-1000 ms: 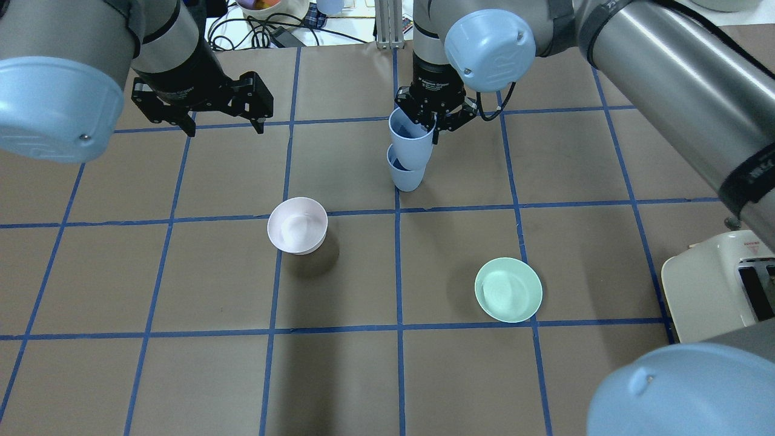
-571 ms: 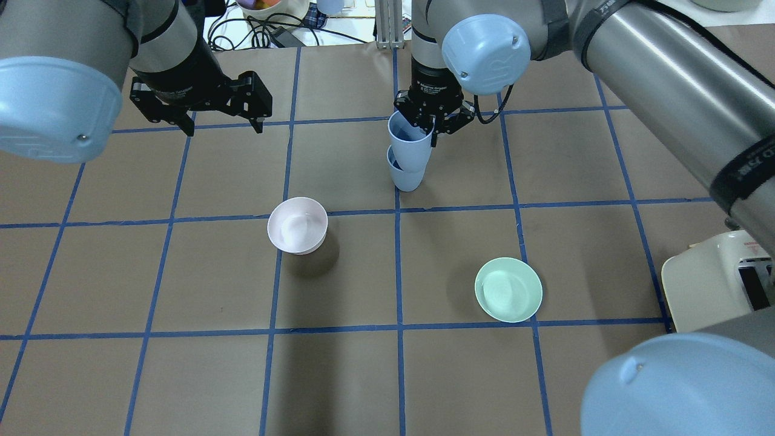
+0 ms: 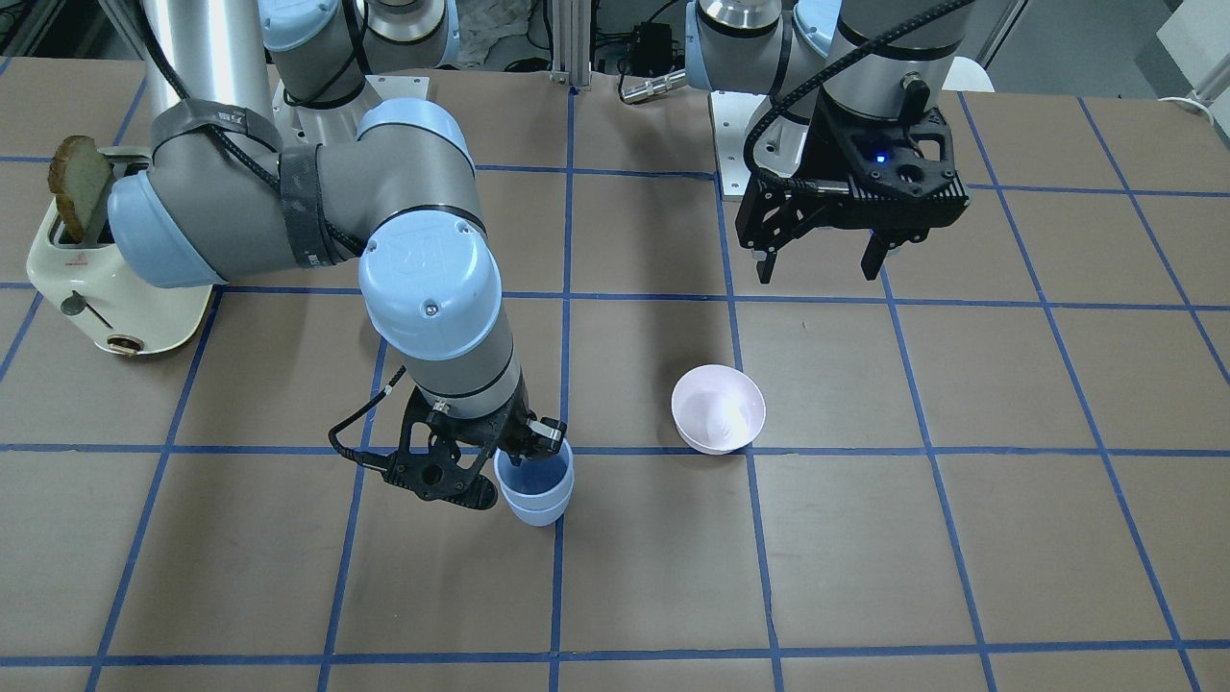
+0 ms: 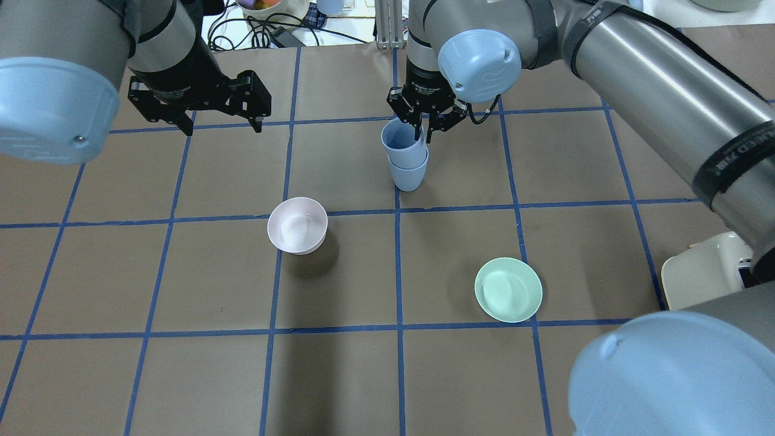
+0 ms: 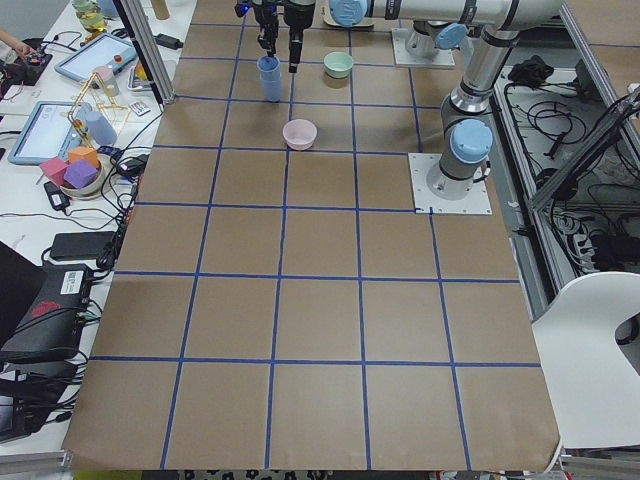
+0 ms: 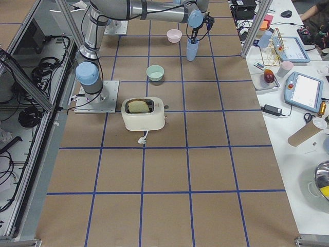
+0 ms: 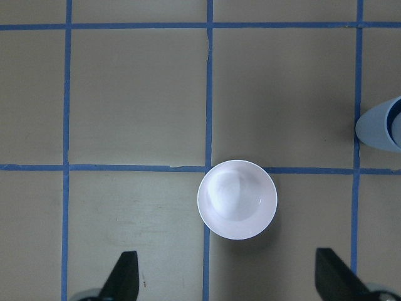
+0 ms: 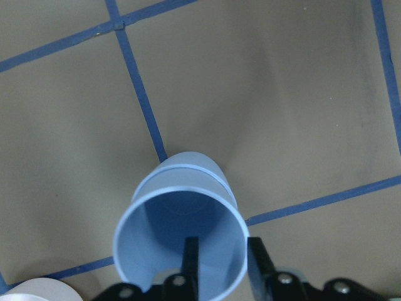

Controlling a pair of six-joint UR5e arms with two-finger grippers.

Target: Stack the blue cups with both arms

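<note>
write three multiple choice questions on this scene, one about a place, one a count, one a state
1. Where is the upper blue cup? A nested in the lower blue cup. B beside it, apart. C underneath it.
2. How many bowls are out? A one. B two. C four.
3. The left gripper is: A open and empty. B shut on a cup. C shut on a bowl.

Key:
1 A, its base sits inside the lower blue cup, with the right gripper letting go of its wall.
2 B, a pink bowl and a green bowl.
3 A, its jaws stand wide apart with nothing between.
</note>
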